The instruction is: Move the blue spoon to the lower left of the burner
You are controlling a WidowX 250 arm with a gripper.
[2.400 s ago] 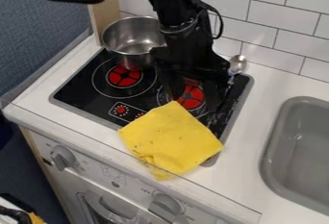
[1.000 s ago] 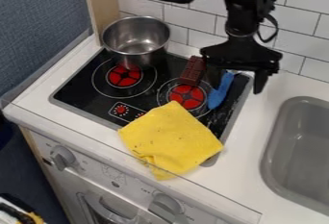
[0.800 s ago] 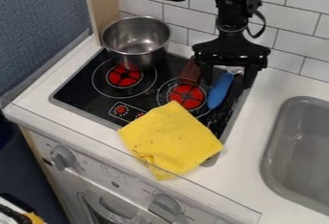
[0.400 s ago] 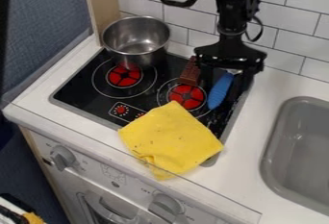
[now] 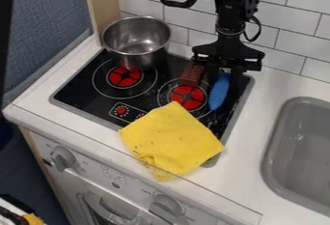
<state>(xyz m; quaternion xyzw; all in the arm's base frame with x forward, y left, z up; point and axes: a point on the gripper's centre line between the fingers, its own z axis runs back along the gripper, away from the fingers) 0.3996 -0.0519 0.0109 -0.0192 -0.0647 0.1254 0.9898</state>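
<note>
White tiles [image 5: 283, 19] line the wall behind the white bench [image 5: 248, 166] and its black cooktop [image 5: 80, 89]. The blue spoon [image 5: 219, 93] lies just right of the red-centered right-hand burner [image 5: 187, 96], its upper end under the gripper [image 5: 224, 77]. The gripper is clamped on it. Around that burner, a brown block [image 5: 192, 74] sits just above, a metal pot [image 5: 138, 59] upper left, a yellow cloth [image 5: 171, 139] below, and a gray sink [image 5: 303, 142] well to the right.

A play kitchen: a white worktop [image 5: 258, 171] with an inset stovetop [image 5: 84, 96] and red burners, a grey sink [image 5: 277, 151], oven knobs below, and a tiled wall [image 5: 280, 21] behind.
</note>
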